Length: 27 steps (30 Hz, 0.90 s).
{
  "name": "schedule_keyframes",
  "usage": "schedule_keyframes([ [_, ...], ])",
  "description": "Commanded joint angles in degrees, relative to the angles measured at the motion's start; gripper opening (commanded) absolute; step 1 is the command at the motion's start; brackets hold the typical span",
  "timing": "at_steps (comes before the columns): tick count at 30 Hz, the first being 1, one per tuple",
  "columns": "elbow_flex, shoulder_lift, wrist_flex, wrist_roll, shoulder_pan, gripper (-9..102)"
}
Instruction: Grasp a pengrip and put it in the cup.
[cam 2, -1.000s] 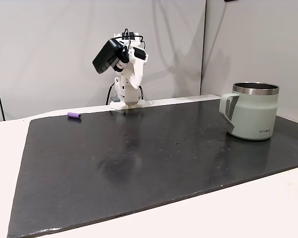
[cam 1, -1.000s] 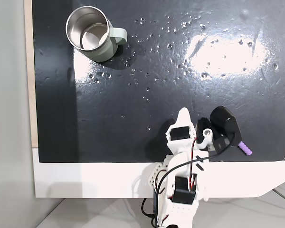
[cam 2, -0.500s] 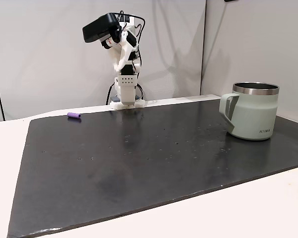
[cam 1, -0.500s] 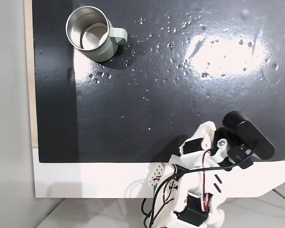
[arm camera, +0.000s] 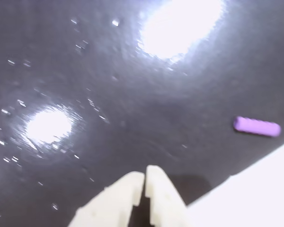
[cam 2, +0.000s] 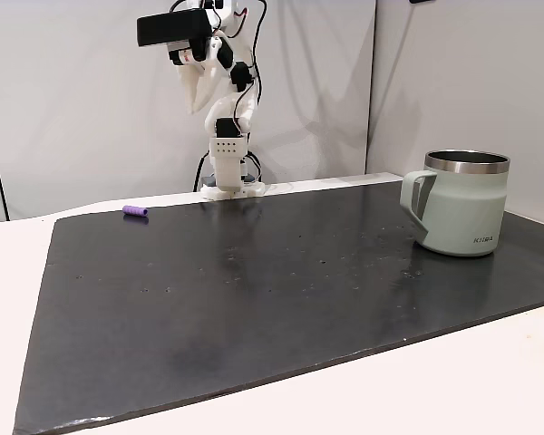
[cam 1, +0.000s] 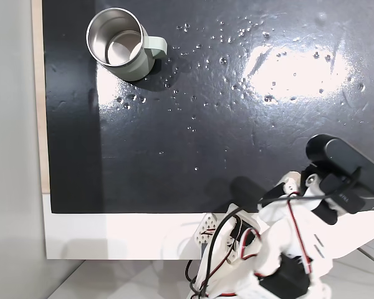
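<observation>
1. The hand (arm camera: 144, 182) sits bottom centre of the wrist view, fingers pressed together, holding nothing.
2. The pengrip (arm camera: 256, 126) lies at right there, near the mat's (cam 2: 281, 299) edge.
3. Best spread the fingers, then descend straddling it crosswise.
4. The cup (cam 2: 461, 214) stands well apart, right side of a fixed view.
5. Glossy black mat, white table (cam 2: 490, 381), grey walls.

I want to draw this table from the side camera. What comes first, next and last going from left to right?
Pengrip → arm → cup. The arm's pincer has its tips together.
</observation>
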Motion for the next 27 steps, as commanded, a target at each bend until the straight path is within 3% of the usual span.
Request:
schedule_keyframes([
  [1,-10.99,-10.20,4.22,-7.65,5.19,4],
  [5,-16.26,-18.90,8.26,-17.14,10.46,6],
  [16,-15.82,-25.84,9.05,-46.32,20.83,10],
  [27,-14.94,-27.42,8.53,-65.21,23.91,11],
])
